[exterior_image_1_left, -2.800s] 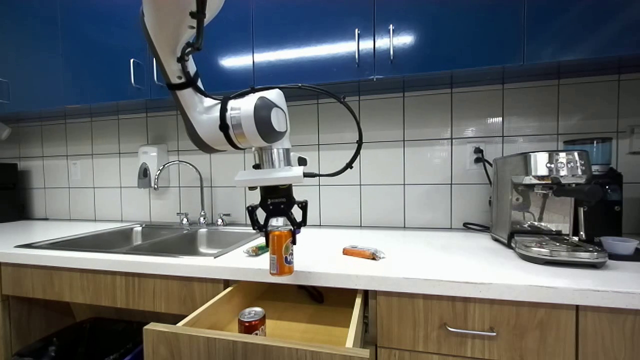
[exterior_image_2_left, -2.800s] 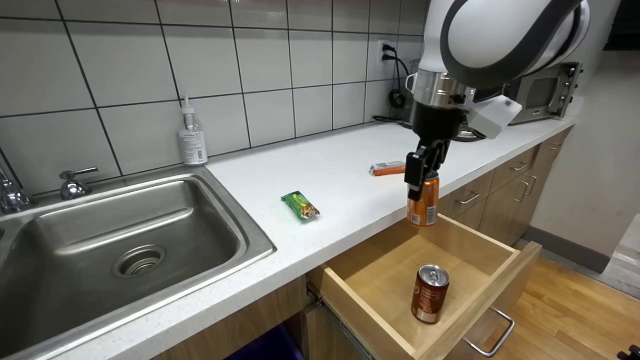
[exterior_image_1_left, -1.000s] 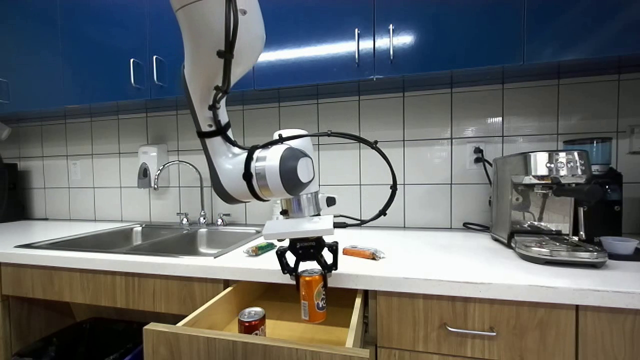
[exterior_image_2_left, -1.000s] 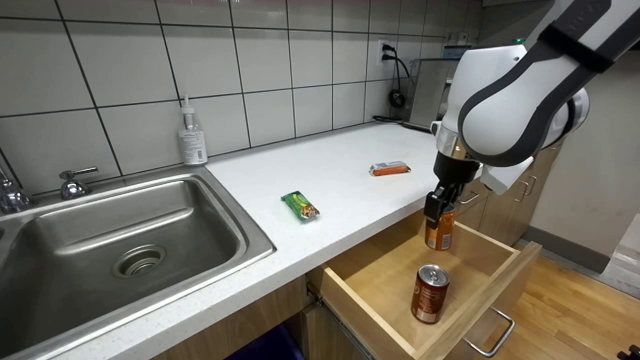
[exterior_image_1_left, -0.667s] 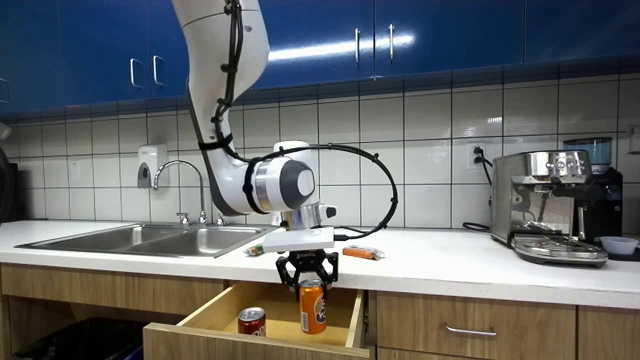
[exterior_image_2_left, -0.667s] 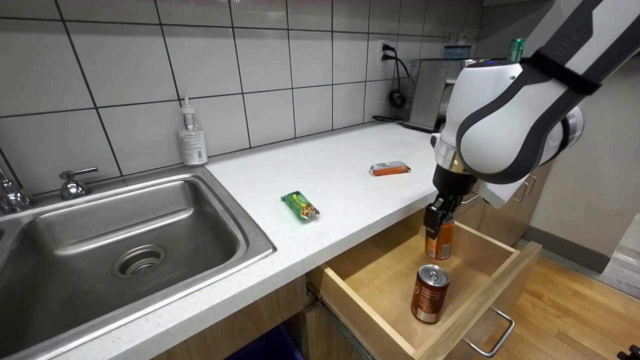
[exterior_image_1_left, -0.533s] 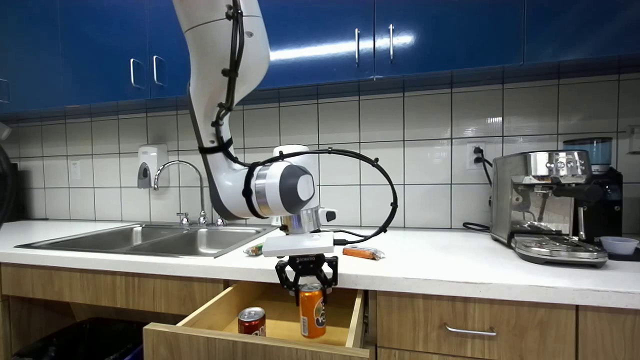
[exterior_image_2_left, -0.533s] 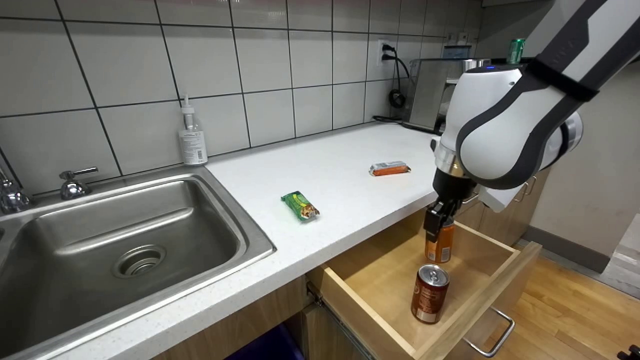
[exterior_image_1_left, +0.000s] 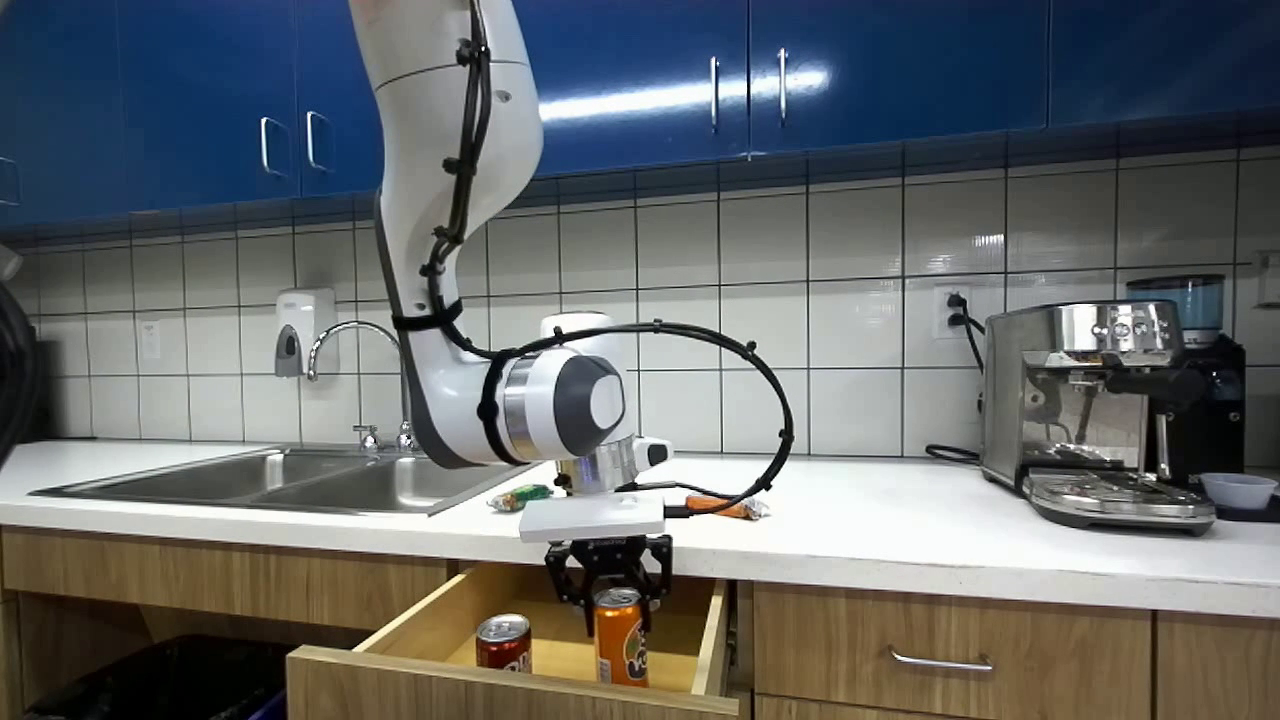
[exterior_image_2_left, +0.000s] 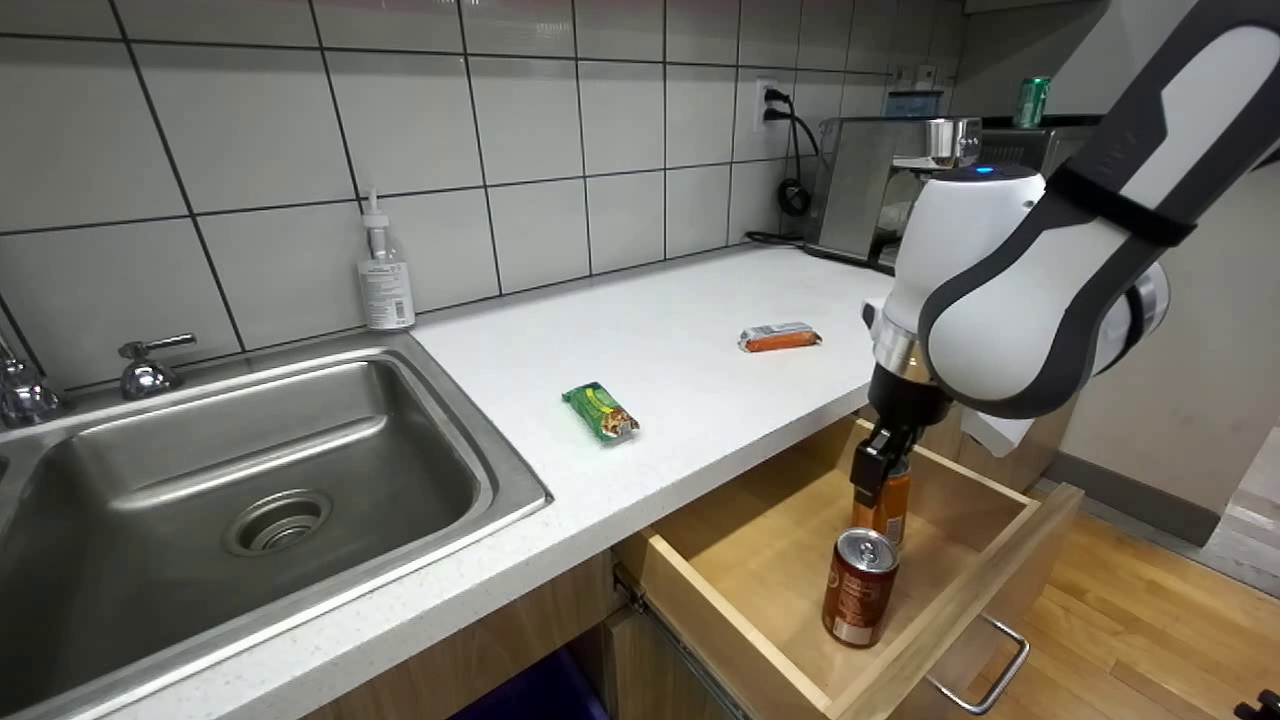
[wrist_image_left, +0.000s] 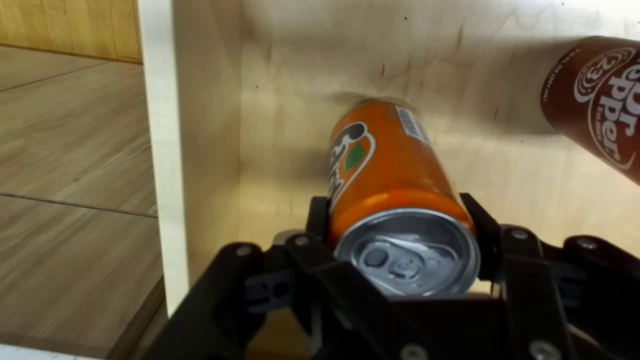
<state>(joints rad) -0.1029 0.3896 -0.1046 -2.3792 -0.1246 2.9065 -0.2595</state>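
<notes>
My gripper (wrist_image_left: 397, 220) is shut on an orange Fanta can (wrist_image_left: 395, 160), with a finger on each side of it just below the lid. The can is upright, or nearly so, and low inside the pulled-out wooden drawer (exterior_image_1_left: 500, 692). In an exterior view the drawer front hides the base of the orange can (exterior_image_1_left: 618, 645), so I cannot tell whether it touches the drawer floor. A dark red Dr Pepper can (exterior_image_2_left: 862, 590) stands upright in the same drawer, apart from the orange one and nearer the drawer's other side.
The drawer's side wall (wrist_image_left: 207, 150) runs close beside the held can. Above lies the white counter edge (exterior_image_2_left: 720, 465). On the counter are a green packet (exterior_image_2_left: 600, 412), an orange packet (exterior_image_2_left: 780, 337), a sink (exterior_image_2_left: 480, 440) and a coffee machine (exterior_image_1_left: 1090, 410).
My gripper has carried the orange can from above the counter's front edge sideways and down into the drawer. In the last half second it has sunk a little lower. The red can has not moved.
</notes>
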